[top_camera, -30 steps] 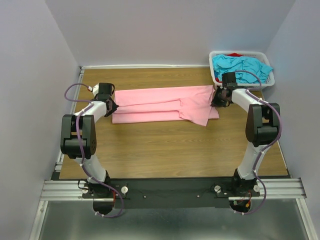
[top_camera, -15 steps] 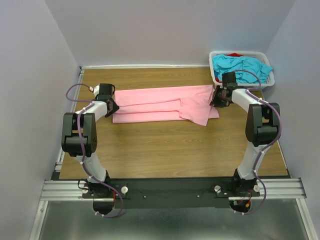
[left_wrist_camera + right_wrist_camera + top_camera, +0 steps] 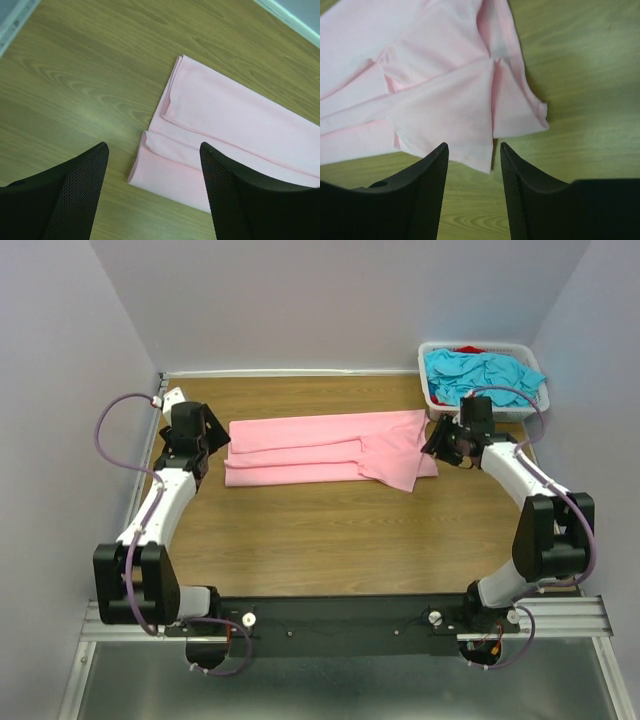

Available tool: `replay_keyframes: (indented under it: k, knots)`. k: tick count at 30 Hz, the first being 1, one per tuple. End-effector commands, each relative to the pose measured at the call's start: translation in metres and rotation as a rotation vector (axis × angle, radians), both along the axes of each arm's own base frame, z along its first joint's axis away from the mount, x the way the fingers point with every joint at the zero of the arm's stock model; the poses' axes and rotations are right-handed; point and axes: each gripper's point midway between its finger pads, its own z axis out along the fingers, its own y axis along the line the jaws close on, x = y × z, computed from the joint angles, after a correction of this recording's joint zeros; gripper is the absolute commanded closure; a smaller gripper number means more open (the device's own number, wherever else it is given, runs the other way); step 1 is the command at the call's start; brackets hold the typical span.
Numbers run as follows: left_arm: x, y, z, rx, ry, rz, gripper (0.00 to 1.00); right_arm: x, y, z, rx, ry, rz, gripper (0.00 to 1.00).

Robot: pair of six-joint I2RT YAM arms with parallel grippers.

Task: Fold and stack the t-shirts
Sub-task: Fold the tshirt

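Showing the release after a lengthwise fold: the left gripper (image 3: 207, 430) and the right gripper (image 3: 441, 440) both stand with fingers parted and nothing between them. A second earlier each was pinched shut at one end of the light pink t-shirt (image 3: 322, 448). Both have since let go and drawn back, the left arm swinging out towards its own side of the table (image 3: 330, 530) and the right one pulling away upwards.

In the left wrist view the shirt's layered left end lies ahead of the fingertips. Its near corner shows in the gap between the two pads (image 3: 75, 190), flat on the wood and apart from them. In the right wrist view the folded sleeve and the shirt's right edge lie just beyond the fingers (image 3: 420, 190), with one corner reaching down into the gap; no contact is visible.

The garment itself has not shifted. It remains a long, narrow band across the far half of the table, spanning from one gripper to the other. Behind the right fingers, the turquoise t-shirts (image 3: 482, 370) and a bit of red cloth (image 3: 470, 348) wait in the basket.

Judged from this layout, the first fold is complete and kept its shape on release. Crosswise folds to shorten the band, and the stacking of further shirts, are not yet done.
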Motion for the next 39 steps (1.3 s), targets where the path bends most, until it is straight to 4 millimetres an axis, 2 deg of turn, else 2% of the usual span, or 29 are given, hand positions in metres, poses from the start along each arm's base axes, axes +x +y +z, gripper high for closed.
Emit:
replay_keyframes:
  k: [1,2,6,8,10,16,20,23,24,27,28,31,35,36,38,39]
  knots:
    - [-0.02,0.003,0.013,0.099,-0.048,-0.063,0.15,-0.038,0.022,-0.034,0.126,0.096,0.016,0.48]
    - [-0.025,0.0,0.009,0.099,-0.055,-0.084,0.07,-0.042,0.026,-0.034,0.157,0.098,0.008,0.48]
    - [-0.041,-0.015,0.02,0.096,-0.132,-0.161,0.06,-0.054,0.036,-0.052,0.236,0.125,-0.006,0.49]
    - [-0.046,-0.016,0.017,0.104,-0.14,-0.168,0.06,-0.062,0.038,-0.064,0.262,0.155,-0.028,0.49]
    - [-0.048,-0.018,0.016,0.108,-0.143,-0.173,0.06,-0.061,0.04,-0.068,0.284,0.152,-0.043,0.5]
    - [-0.043,-0.021,0.005,0.111,-0.111,-0.188,0.06,-0.07,0.044,-0.093,0.319,0.208,-0.064,0.51]
    - [-0.039,-0.024,0.007,0.106,-0.11,-0.199,0.06,-0.073,0.044,-0.102,0.336,0.226,-0.087,0.53]
    - [-0.039,-0.024,0.007,0.109,-0.112,-0.199,0.06,-0.074,0.045,-0.107,0.342,0.234,-0.094,0.6]
    - [-0.039,-0.023,0.008,0.11,-0.113,-0.199,0.06,-0.074,0.047,-0.106,0.349,0.232,-0.088,0.66]
    - [-0.039,-0.024,0.007,0.109,-0.112,-0.199,0.06,-0.071,0.048,-0.101,0.36,0.223,-0.089,0.78]
    - [-0.038,-0.023,0.006,0.11,-0.11,-0.2,0.06,-0.07,0.048,-0.099,0.359,0.215,-0.087,0.86]
    - [-0.038,-0.024,0.006,0.108,-0.107,-0.2,0.06,-0.061,0.049,-0.086,0.368,0.179,-0.078,0.98]
    - [-0.037,-0.024,0.005,0.107,-0.106,-0.202,0.06,-0.036,0.052,-0.062,0.378,0.112,-0.061,0.99]
    - [-0.037,-0.024,0.004,0.105,-0.101,-0.201,0.06,-0.023,0.053,-0.05,0.383,0.079,-0.055,0.99]
    - [-0.037,-0.024,0.003,0.105,-0.101,-0.2,0.06,-0.011,0.053,-0.045,0.382,0.063,-0.054,0.99]
    - [-0.037,-0.024,0.004,0.106,-0.103,-0.203,0.06,0.004,0.054,-0.032,0.385,0.027,-0.048,0.99]
